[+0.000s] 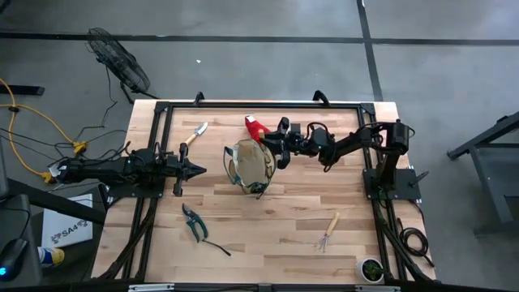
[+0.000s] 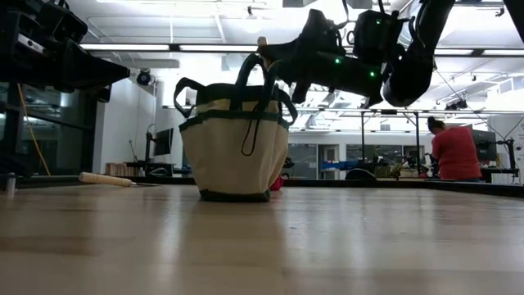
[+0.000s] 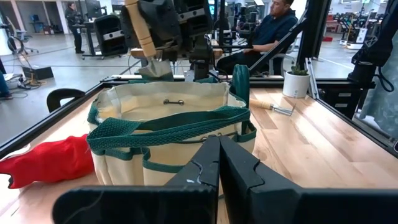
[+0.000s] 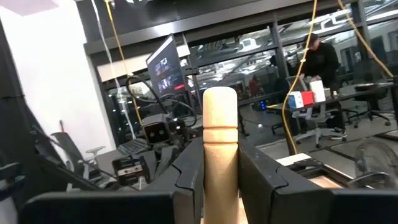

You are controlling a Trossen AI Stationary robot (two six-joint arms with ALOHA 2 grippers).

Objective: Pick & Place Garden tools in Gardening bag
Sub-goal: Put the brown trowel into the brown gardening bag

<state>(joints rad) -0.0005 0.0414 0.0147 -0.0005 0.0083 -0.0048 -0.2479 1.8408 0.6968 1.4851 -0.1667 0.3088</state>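
Your right gripper [image 1: 282, 146] clamps a wooden-handled trowel [image 3: 144, 34] over the gardening bag [image 1: 250, 165]; red glove [image 1: 257, 127] just beyond, left gripper [image 1: 195, 169] closed, waiting left.

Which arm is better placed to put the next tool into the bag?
The right. Its gripper already holds a wooden-handled tool over the gardening bag. The left gripper waits, shut and empty, beside the bag.
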